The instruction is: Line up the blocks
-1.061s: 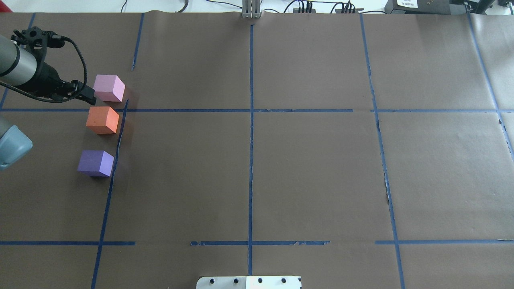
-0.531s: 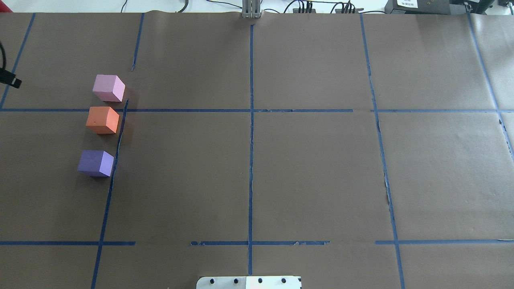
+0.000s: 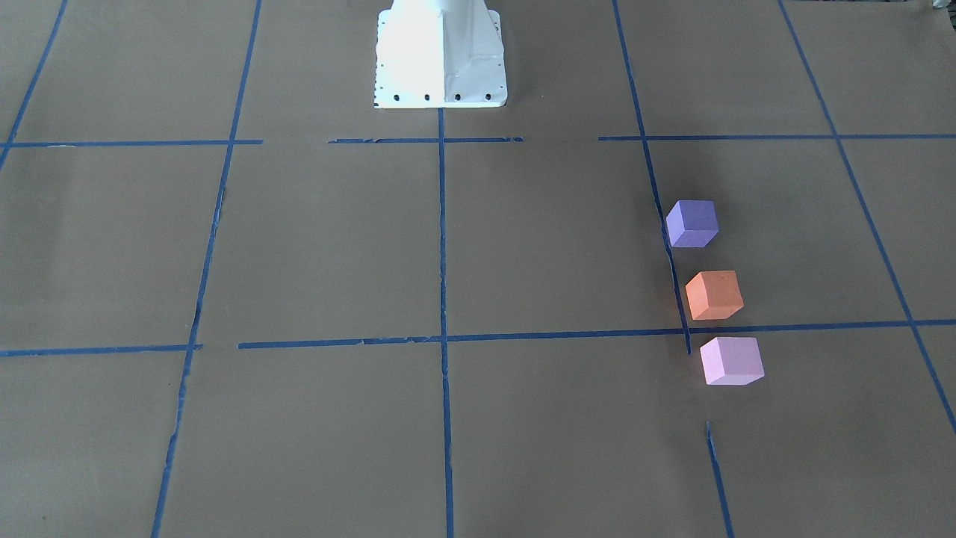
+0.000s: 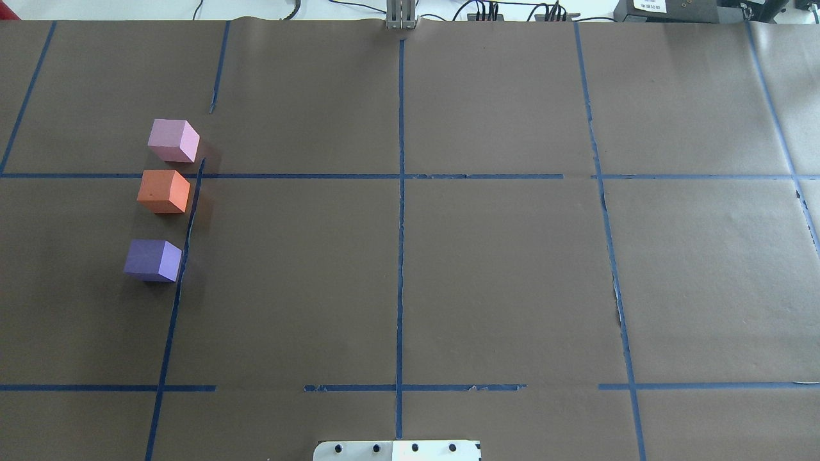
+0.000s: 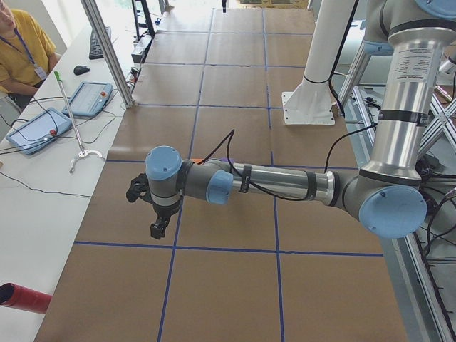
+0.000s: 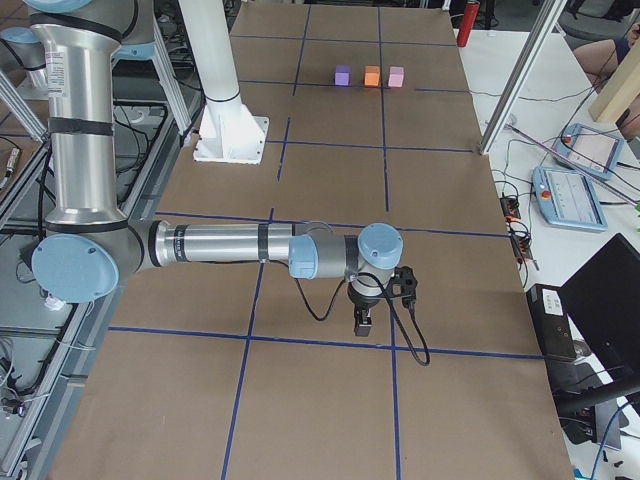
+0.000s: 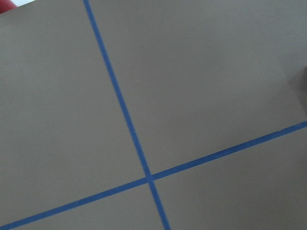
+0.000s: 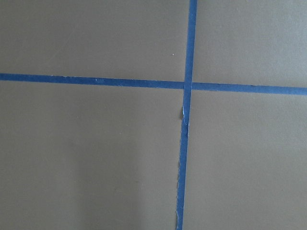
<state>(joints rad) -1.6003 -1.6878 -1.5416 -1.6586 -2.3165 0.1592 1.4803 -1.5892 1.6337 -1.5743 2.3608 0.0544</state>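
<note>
Three blocks stand in a column near the table's left side in the overhead view: pale pink block (image 4: 173,141) farthest, orange block (image 4: 164,191) just below it, violet-purple block (image 4: 152,260) nearest, with a wider gap. They also show in the front view as purple (image 3: 692,223), orange (image 3: 715,295) and pink (image 3: 732,361), and far off in the right exterior view (image 6: 371,75). My left gripper (image 5: 158,229) shows only in the left exterior view, over bare paper; I cannot tell its state. My right gripper (image 6: 362,325) shows only in the right exterior view; I cannot tell its state.
Brown paper with a blue tape grid (image 4: 400,176) covers the table. The white robot base (image 3: 441,60) stands at the near middle. A red cylinder (image 5: 21,298) lies at the left end. Tablets (image 5: 89,98) and cables lie on the side bench.
My left arm, which was beside the pink block, has pulled away to the left and left the overhead view. The three blocks have not moved.
</note>
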